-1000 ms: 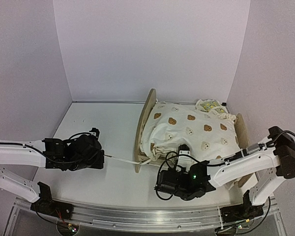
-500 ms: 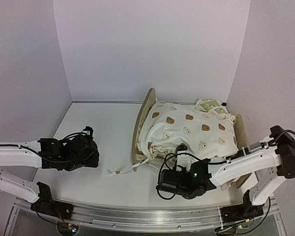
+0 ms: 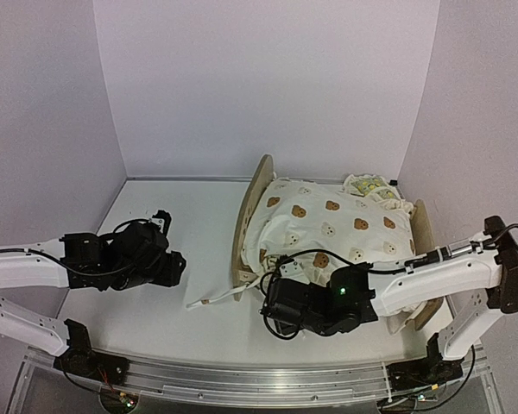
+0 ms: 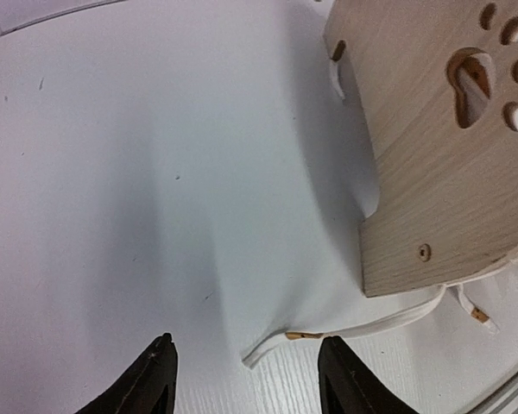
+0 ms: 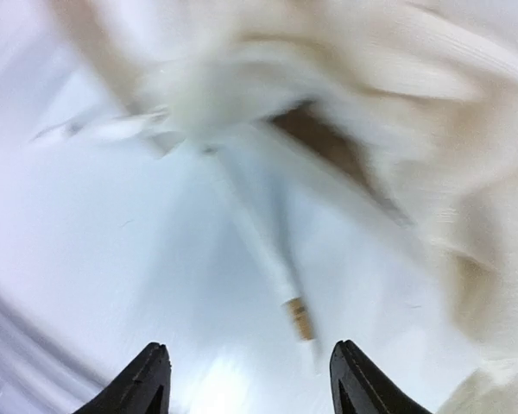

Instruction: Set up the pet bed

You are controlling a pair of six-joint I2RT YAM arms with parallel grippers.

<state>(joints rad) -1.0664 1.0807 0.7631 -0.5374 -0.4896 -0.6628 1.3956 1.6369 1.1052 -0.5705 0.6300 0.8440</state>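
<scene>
The pet bed [image 3: 249, 211] stands at the back right, its light-wood arched end boards upright. A cream bear-print cushion [image 3: 341, 228] fills it and hides the base. The left wrist view shows the left end board [image 4: 449, 172] with a paw cut-out. A white tie with a tan tip [image 4: 328, 332] lies on the table from that board's corner. My left gripper [image 4: 246, 379] is open, holding nothing, just short of the tie's end [image 3: 209, 301]. My right gripper [image 5: 250, 379] is open too, over a second, blurred tan-tipped tie [image 5: 298, 317] below the cushion's edge [image 5: 466, 172].
A small lemon-print pillow [image 3: 367, 184] lies at the back behind the cushion. White walls close in the table [image 3: 181, 216] on the left, back and right. An aluminium rail [image 3: 268, 375] runs along the near edge by the arm bases.
Both grippers have opened and let go of their ties. The left tie, pulled taut before, now lies slack on the table. The right gripper has shifted left along the bed's near side.
</scene>
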